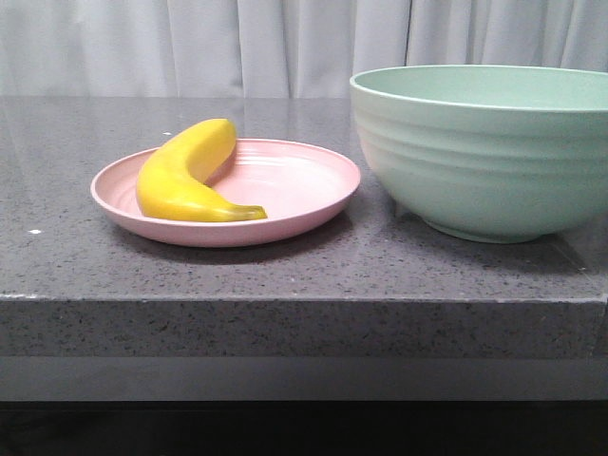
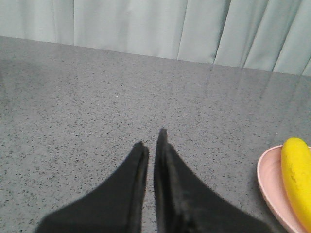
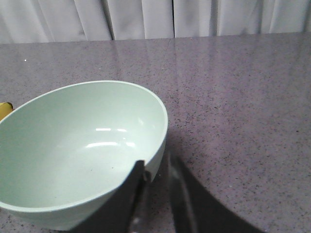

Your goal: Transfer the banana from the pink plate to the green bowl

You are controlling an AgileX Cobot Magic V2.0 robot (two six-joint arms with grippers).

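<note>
The yellow banana (image 1: 185, 176) lies on the left half of the pink plate (image 1: 285, 180), its greenish tip toward the front. The green bowl (image 1: 484, 161) stands to the plate's right and is empty inside. Neither gripper shows in the front view. My left gripper (image 2: 151, 138) hovers over bare counter, shut with a thin slit and empty; the banana (image 2: 297, 179) and the plate's rim (image 2: 269, 179) sit off to its side. My right gripper (image 3: 155, 162) is shut and empty just outside the bowl's (image 3: 82, 145) rim.
A grey speckled counter (image 1: 76, 256) carries both dishes; its front edge runs just ahead of them. A pale curtain (image 1: 190, 47) hangs behind. A sliver of yellow (image 3: 4, 109) shows past the bowl in the right wrist view.
</note>
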